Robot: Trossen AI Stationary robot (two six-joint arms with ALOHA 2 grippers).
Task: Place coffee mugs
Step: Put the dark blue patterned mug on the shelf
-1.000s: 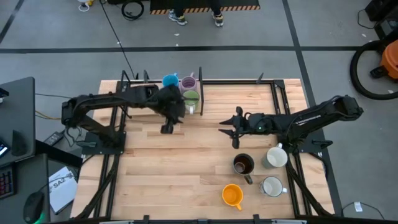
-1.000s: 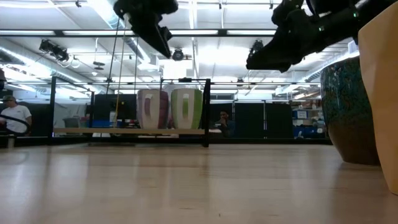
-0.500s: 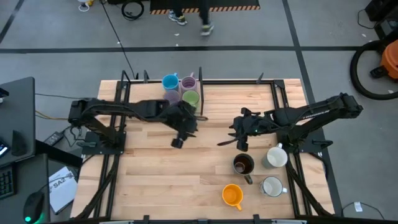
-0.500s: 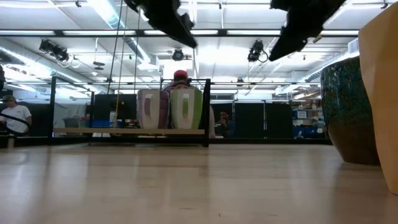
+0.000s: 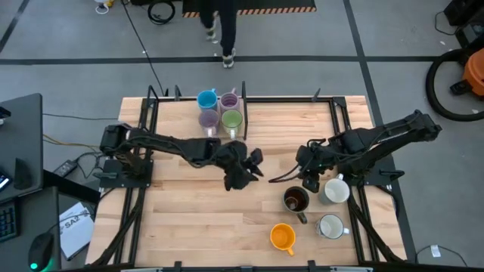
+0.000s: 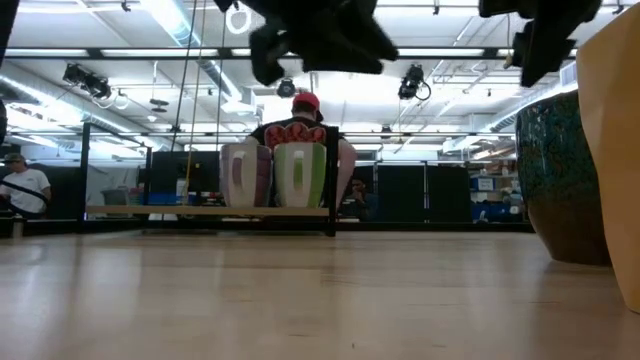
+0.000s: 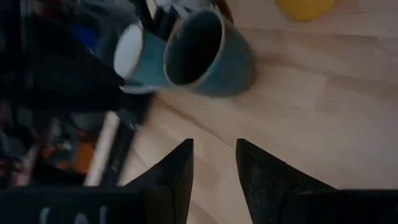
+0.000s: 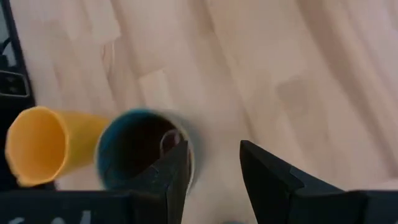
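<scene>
Coffee mugs sit in two groups on my tabletop (image 5: pixel 189 219): blue (image 5: pixel 206 99), two lilac (image 5: pixel 230 100) and green (image 5: pixel 232 119) at the far edge; dark brown (image 5: pixel 296 199), orange (image 5: pixel 282 237) and two white (image 5: pixel 335 190) toward the near right corner. My left claw (image 5: pixel 240 172) hangs over the middle, fingers apart, empty. My right claw (image 5: pixel 308 175) hovers just beside the dark brown mug, fingers apart, empty too.

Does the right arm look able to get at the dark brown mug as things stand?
Probably yes: the right pincer hovers open just beside the dark brown mug, with nothing between them.
</scene>
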